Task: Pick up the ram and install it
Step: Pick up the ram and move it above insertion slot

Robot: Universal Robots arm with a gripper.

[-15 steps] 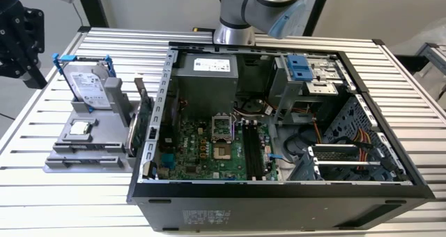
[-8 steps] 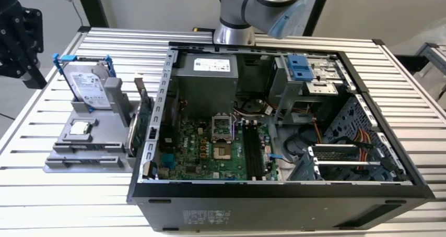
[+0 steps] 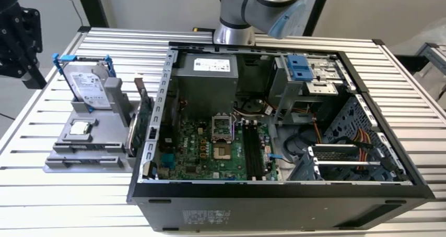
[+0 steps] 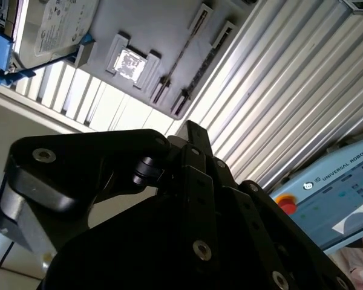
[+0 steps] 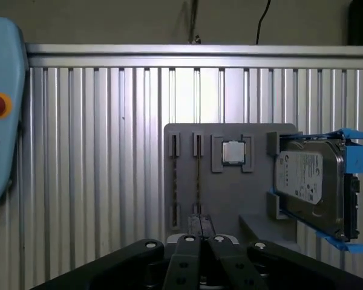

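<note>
Gripper [image 5: 199,222] hangs above the near edge of the grey holder [image 5: 230,193]. Fingers look pressed together with nothing between them.

The ram [image 5: 197,181] is parked in the holder, standing edge-on in a slot beside the CPU [image 5: 232,152]. I take it to be this one. A second thin board [image 5: 174,181] stands in the next slot out, and from above the two look nearly alike.

Risks, as I judge them:
- Wrong-board grab, since the slots sit just beside each other.
- Closed fingers coming down onto the thin edge would push or chip it.
- PCB faces are smooth and the stick is long and narrow, so an off-centre pinch lets it pivot or bind in the slot.
- In the exterior view the case wall [image 3: 164,117] stands between holder and memory slots [image 3: 252,151], so a low carry could clip it.

Materials: holder is matte plastic, table [image 5: 97,151] ribbed aluminium, CPU lid shiny metal. The hard drive [image 5: 308,181] is silver with blue rails.
</note>
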